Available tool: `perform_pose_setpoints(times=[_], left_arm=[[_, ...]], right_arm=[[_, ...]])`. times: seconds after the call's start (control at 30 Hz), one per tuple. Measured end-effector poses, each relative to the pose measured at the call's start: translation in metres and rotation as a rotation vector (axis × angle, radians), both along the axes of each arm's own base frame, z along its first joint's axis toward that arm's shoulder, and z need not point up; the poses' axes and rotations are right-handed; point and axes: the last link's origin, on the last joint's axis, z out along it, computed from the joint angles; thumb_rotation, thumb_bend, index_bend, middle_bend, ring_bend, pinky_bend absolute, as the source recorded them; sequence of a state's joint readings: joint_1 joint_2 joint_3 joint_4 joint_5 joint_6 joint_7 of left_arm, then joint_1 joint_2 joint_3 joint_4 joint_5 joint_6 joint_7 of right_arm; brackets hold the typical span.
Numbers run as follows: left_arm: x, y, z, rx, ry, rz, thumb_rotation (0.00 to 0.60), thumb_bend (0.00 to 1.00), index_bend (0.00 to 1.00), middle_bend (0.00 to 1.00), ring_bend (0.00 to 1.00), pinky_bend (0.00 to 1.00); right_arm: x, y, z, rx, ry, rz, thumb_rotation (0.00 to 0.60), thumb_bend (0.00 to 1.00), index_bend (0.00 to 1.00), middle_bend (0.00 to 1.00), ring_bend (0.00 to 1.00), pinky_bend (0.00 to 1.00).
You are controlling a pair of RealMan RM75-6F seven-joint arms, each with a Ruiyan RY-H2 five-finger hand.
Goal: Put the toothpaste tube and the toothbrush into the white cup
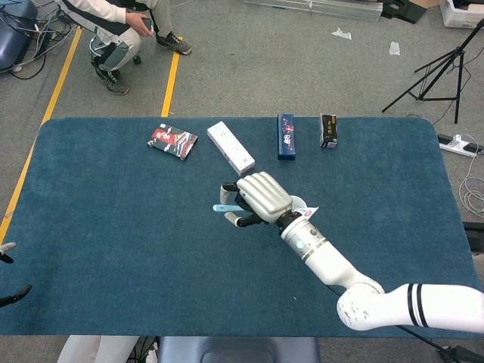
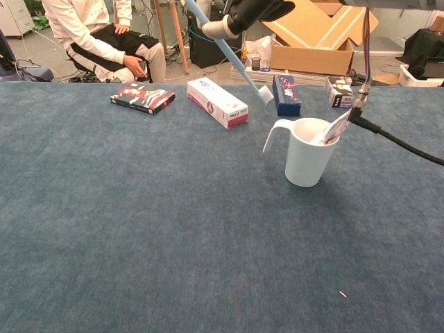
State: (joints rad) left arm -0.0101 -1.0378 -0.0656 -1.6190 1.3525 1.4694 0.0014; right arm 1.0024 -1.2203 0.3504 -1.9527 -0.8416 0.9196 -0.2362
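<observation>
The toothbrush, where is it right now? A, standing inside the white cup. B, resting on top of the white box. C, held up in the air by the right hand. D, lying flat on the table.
C: the right hand grips the toothbrush by its handle, and its head hangs in the air above and to the left of the white cup, not inside it.
</observation>
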Motion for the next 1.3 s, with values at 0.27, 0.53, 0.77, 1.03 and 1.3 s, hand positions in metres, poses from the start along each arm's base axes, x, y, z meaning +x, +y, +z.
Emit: perform_pose_setpoints(times=[0.27, 0.53, 0.77, 1.03, 1.3], left_arm=[[-0.003, 0.001, -0.003, -0.009, 0.003, 0.011, 0.600, 0.00, 0.22, 0.41, 0.25, 0.25], [-0.006, 0.003, -0.008, -0.026, 0.003, 0.024, 0.600, 0.00, 0.22, 0.41, 0.25, 0.25], [-0.008, 0.004, -0.010, -0.030, 0.003, 0.032, 0.600, 0.00, 0.22, 0.41, 0.25, 0.25], [-0.009, 0.004, -0.009, -0.027, 0.004, 0.032, 0.600, 0.00, 0.22, 0.41, 0.25, 0.25], [-0.009, 0.004, -0.010, -0.028, 0.007, 0.033, 0.600, 0.00, 0.22, 0.41, 0.25, 0.25]], right_arm=[[-0.021, -0.013, 0.010, -0.033, 0.004, -0.047, 0.600, 0.35, 0.64, 1.00, 1.00, 1.00], [-0.042, -0.025, 0.011, -0.033, 0.001, -0.093, 0.600, 0.35, 0.64, 1.00, 1.00, 1.00], [-0.054, -0.029, 0.009, -0.010, -0.008, -0.111, 0.600, 0.35, 0.64, 1.00, 1.00, 1.00], [-0.069, -0.033, 0.006, 0.008, -0.010, -0.137, 0.600, 0.35, 0.64, 1.00, 1.00, 1.00], [-0.080, -0.035, 0.004, 0.022, -0.019, -0.155, 0.600, 0.35, 0.64, 1.00, 1.00, 1.00]])
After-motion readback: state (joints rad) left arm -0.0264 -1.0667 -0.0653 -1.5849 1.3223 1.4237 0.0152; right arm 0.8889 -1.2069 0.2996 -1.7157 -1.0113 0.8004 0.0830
